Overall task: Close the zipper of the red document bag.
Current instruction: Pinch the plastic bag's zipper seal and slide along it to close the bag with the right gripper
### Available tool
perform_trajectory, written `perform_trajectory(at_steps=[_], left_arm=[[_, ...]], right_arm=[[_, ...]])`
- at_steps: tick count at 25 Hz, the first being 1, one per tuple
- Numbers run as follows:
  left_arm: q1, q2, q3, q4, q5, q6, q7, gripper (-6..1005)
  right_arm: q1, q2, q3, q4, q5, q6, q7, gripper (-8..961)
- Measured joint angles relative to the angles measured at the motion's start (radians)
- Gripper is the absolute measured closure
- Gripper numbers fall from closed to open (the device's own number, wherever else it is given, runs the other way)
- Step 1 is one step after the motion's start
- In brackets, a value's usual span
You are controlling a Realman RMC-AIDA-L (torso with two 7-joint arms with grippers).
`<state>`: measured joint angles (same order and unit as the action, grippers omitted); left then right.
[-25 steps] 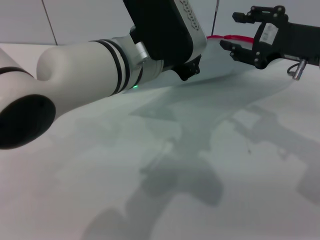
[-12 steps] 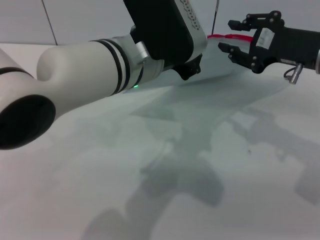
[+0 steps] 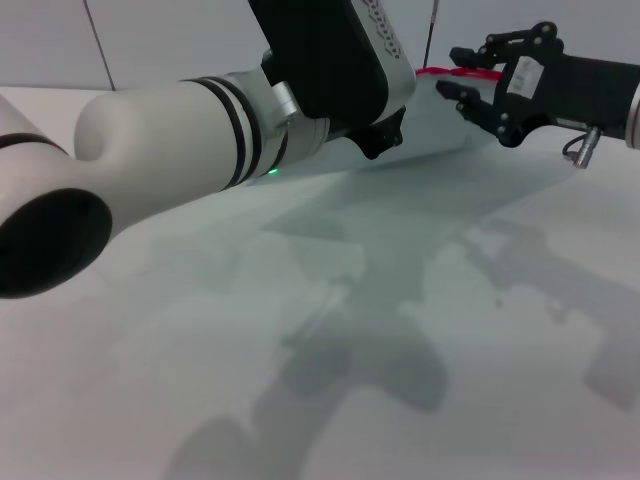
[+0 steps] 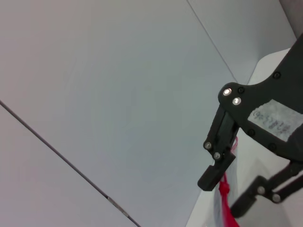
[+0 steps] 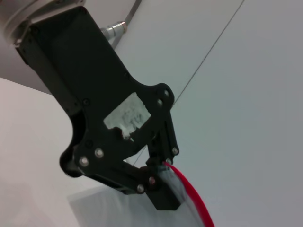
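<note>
The red document bag [image 3: 430, 125] is a pale translucent pouch held up off the table at the back, with its zipper [image 3: 430, 72] as a red strip along the top edge. In the head view my left arm's wrist hides the left gripper. The right wrist view shows that left gripper [image 5: 158, 187] shut on the bag's corner [image 5: 123, 210], right where the zipper [image 5: 194, 201] begins. My right gripper [image 3: 450, 72] is open at the red edge, and in the left wrist view its fingers [image 4: 210, 179] stand on either side of the zipper [image 4: 226, 208].
The white table [image 3: 400, 350] stretches in front, crossed by the arms' shadows. A pale panelled wall [image 3: 150, 40] stands behind. My left arm's white forearm [image 3: 150, 150] fills the left of the head view.
My right gripper has stayed at the red zipper edge, and its fingers have drawn closer together. The left arm and the bag have stayed put.
</note>
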<state>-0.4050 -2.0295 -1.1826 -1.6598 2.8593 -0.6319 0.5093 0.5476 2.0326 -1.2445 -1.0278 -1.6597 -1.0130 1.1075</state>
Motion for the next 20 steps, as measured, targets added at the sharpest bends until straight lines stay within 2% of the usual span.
perform_trajectory(at_steps=[8,20], left_arm=[[-0.002,0.0,0.0,0.001,0.0,0.0,0.0,937],[-0.001,0.0,0.0,0.004,0.0,0.002,0.0,936]], right_arm=[[0.0,0.0,0.001,0.0,0.0,0.005,0.0,731],[0.006,0.0,0.0,0.015,0.021,0.005,0.0,753]])
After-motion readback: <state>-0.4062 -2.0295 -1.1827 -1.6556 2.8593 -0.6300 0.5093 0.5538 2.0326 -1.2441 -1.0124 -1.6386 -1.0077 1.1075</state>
